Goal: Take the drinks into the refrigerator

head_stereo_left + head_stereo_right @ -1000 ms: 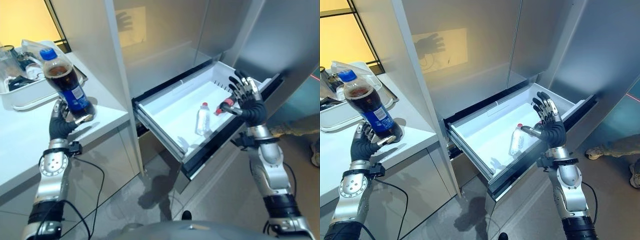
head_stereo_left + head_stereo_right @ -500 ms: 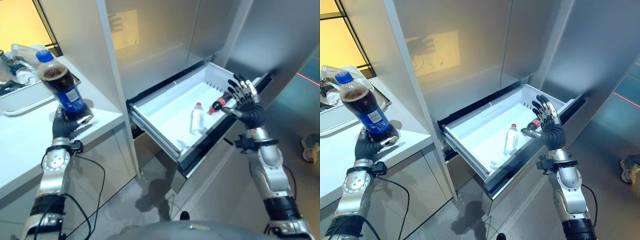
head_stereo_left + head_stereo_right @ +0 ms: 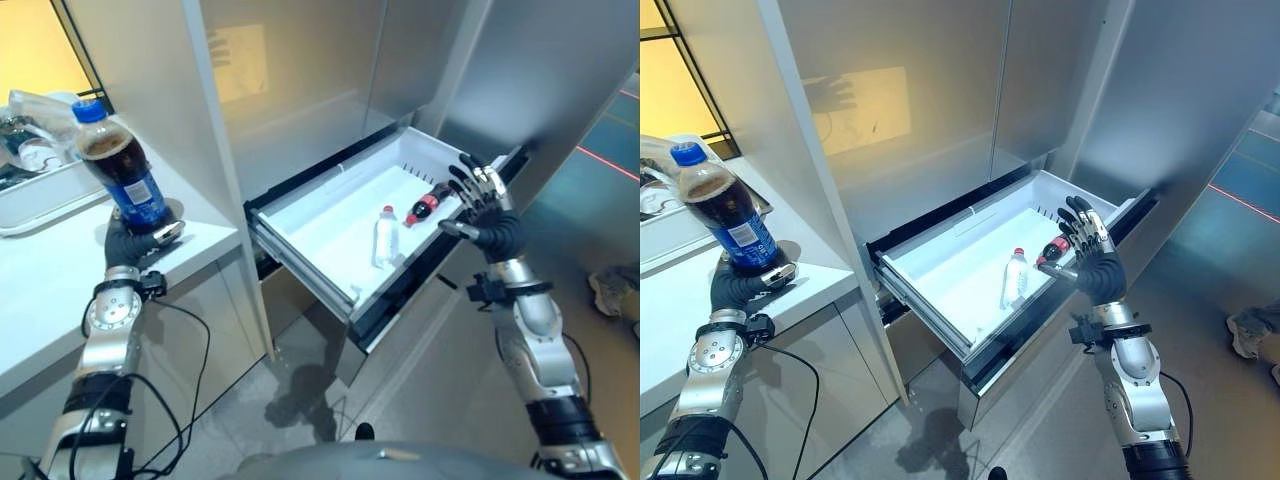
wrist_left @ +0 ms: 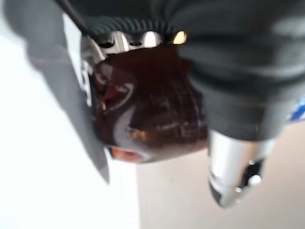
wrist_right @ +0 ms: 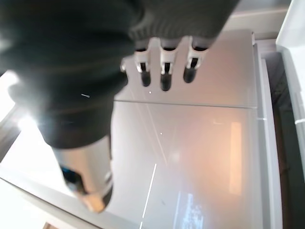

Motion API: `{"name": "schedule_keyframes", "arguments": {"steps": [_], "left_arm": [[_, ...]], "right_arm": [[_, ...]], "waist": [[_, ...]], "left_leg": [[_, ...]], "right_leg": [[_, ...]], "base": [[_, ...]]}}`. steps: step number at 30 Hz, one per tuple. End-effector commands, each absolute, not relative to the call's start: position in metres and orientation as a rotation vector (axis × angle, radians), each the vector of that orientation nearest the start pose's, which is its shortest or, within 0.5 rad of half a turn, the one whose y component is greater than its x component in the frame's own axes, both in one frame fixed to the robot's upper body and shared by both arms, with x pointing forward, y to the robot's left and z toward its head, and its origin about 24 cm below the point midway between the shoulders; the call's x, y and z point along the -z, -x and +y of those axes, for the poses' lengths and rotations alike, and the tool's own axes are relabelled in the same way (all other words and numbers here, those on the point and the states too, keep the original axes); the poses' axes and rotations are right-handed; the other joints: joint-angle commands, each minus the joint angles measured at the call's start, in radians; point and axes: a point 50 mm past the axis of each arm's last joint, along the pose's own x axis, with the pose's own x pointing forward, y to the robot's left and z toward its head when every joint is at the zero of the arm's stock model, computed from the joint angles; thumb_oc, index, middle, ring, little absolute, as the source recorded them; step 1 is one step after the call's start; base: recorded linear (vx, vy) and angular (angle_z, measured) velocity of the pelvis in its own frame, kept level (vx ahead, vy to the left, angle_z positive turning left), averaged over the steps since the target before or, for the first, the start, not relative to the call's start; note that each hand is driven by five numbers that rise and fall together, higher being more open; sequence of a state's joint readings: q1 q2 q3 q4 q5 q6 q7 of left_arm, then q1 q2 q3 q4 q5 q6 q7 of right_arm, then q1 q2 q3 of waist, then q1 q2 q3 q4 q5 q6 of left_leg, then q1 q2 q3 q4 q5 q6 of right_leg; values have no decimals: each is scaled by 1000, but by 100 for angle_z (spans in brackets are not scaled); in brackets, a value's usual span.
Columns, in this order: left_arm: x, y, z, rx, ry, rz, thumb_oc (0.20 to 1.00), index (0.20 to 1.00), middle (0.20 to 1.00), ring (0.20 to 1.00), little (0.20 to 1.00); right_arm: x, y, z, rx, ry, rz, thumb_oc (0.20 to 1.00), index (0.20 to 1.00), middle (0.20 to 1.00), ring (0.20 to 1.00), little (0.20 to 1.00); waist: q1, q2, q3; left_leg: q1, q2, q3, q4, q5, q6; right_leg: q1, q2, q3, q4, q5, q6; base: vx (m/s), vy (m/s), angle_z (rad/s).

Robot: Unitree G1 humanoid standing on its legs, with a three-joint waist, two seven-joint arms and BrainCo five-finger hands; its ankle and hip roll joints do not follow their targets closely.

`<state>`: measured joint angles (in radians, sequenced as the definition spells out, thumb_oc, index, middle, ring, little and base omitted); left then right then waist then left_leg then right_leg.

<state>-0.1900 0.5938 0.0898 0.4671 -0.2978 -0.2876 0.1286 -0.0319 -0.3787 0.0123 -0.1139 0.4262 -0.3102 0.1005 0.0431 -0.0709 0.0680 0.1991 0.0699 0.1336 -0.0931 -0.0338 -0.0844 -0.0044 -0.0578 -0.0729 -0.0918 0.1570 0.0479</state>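
Cola bottle (image 3: 118, 170) in left hand (image 3: 130, 243) (base in wrist view), right hand (image 3: 1092, 262) spread

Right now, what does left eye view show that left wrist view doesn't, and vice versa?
Left eye: open drawer holding a clear bottle and small cola bottle, right robot hand open near its front. Left wrist: large cola bottle base, close up. Both: left robot hand curled round that bottle.
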Motion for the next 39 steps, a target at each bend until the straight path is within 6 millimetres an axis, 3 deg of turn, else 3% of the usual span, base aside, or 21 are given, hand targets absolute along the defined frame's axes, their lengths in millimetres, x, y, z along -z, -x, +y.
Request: {"name": "schedule_keyframes", "arguments": {"steps": [1, 10, 19, 28, 33, 39], "left_arm": [[-118, -308, 311, -318, -304, -233, 200, 200, 200, 200, 200], [-100, -307, 301, -308, -275, -195, 200, 200, 200, 200, 200], [-100, -298, 281, -270, -108, -290, 200, 200, 200, 200, 200], [-106, -264, 270, -195, 24, -412, 200, 200, 200, 200, 200], [-120, -242, 261, -105, 114, -517, 200, 200, 200, 200, 200], [-130, -232, 252, -22, 168, -579, 200, 200, 200, 200, 200]], "right_arm": [[-154, -245, -203, -179, -34, -618, 1000, 1000, 1000, 1000, 1000], [-152, -243, -204, -168, -29, -612, 1000, 1000, 1000, 1000, 1000], [-151, -244, -204, -158, -31, -610, 1000, 1000, 1000, 1000, 1000], [-148, -244, -213, -98, -10, -607, 1000, 1000, 1000, 1000, 1000], [-146, -244, -219, -73, -7, -598, 1000, 1000, 1000, 1000, 1000], [-146, -244, -221, -73, 15, -593, 1000, 1000, 1000, 1000, 1000]], "waist": [[-23, 37, 30], [-28, 39, 28], [-23, 38, 28], [3, 33, 31], [27, 26, 34], [38, 19, 33]], "left_leg": [[38, 0, -54, 6, -84, 38], [42, -1, -49, 6, -85, 38], [33, -3, -53, 6, -71, 39], [21, -4, -65, 6, -65, 41], [11, -6, -77, 6, -60, 43], [4, -8, -87, 6, -56, 45]], "right_leg": [[94, -39, 7, 159, -211, 80], [95, -39, 12, 156, -209, 79], [87, -40, 9, 158, -196, 74], [90, -46, -1, 152, -190, 71], [93, -51, -11, 147, -183, 70], [95, -52, -20, 143, -178, 69]], "base": [[0, 0, 0], [9, 1, 0], [-10, -3, 0], [-8, -3, 0], [-22, -7, 0], [-12, -7, 0]]}}
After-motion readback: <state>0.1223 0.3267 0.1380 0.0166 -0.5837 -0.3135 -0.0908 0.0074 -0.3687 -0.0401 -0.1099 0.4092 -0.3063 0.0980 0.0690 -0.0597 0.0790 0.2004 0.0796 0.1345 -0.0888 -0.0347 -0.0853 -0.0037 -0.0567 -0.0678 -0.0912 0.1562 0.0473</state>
